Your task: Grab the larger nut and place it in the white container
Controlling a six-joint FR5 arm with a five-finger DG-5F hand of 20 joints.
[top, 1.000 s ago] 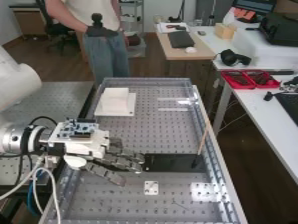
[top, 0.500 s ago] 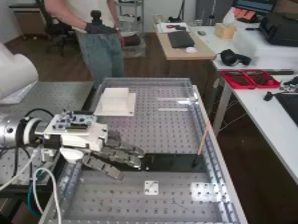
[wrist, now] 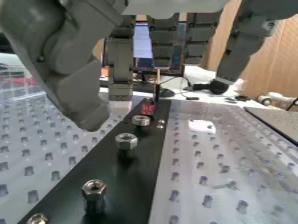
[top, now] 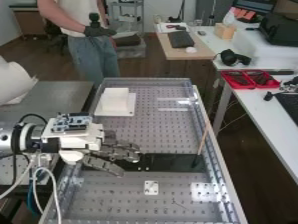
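A dark-fingered robotic hand [top: 118,152] hangs low beside the near-side end of a black strip [top: 169,162] on a perforated metal surface [top: 149,135]. Its fingers extend loosely, with the thumb [wrist: 76,85] set apart from them; the hand is open and grips nothing, a pose that seems meant to leave room for a nut to come between them.

Metal nuts stand apart in a row along the strip, the closest one [wrist: 94,187] sitting directly on it, an arrangement that likely presents each for a pinch from the sides. The larger nut, still to be grasped, is probably one of the two broad pieces: the middle nut [wrist: 126,141] or the far nut [wrist: 141,120]. Which of them is bigger cannot be told for certain.

The apparent destination, a white container [top: 116,96], stands on a pale square base [top: 124,112] well apart from the strip, perhaps to give the arm [top: 13,82] space for a clean drop. The job looks to be at the lining-up stage; closing in off-center could knock a neighboring nut. A slender rod [top: 203,140] leans beyond the strip's other end.
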